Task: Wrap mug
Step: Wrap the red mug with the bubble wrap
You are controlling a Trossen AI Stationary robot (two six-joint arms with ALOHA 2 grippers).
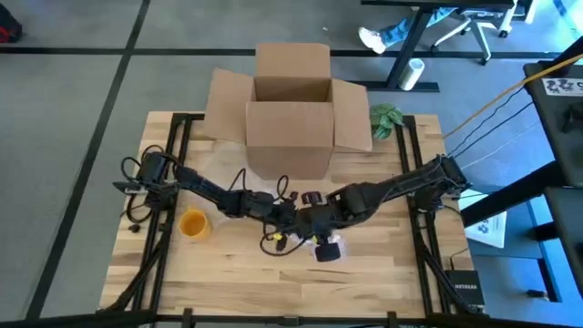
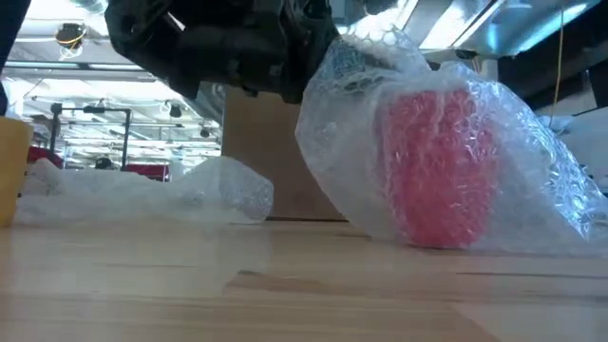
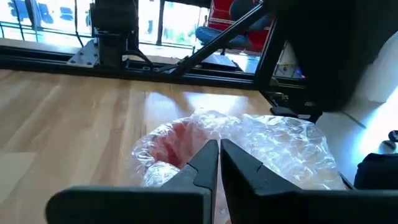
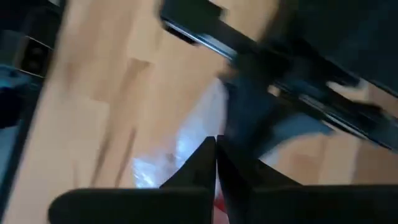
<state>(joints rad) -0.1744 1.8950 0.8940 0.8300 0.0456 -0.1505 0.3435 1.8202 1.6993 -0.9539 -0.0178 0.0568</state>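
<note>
A red mug (image 2: 439, 166) stands on the wooden table (image 1: 383, 273) near its front middle, swathed in clear bubble wrap (image 2: 380, 85). A loose part of the wrap (image 2: 190, 190) trails flat over the table to one side. Both grippers meet right over the mug. My left gripper (image 3: 219, 152) is shut at the wrap's top, with the red mug (image 3: 174, 142) just beyond its tips. My right gripper (image 4: 215, 146) is also shut, with wrap (image 4: 186, 134) at its tips. In the high view the arms hide most of the bundle (image 1: 326, 250). My left gripper pinches the bubble wrap's upper part (image 3: 208, 127) between its two fingertips, slanting down from the table's left. The wrap is bunched there, so one layer or several cannot be told. The mug stays on the table. My right gripper is shut on the wrap (image 4: 202, 127) above the mug, coming from the table's right. The wrap rises from the mug to the fingers (image 2: 337, 57). Blur hides which edge or fold it has.
An open cardboard box (image 1: 291, 109) stands at the table's far middle. A yellow cup (image 1: 193, 223) sits left of the grippers, and a green leafy thing (image 1: 386, 119) lies at the far right. Bare wood lies along the near edge.
</note>
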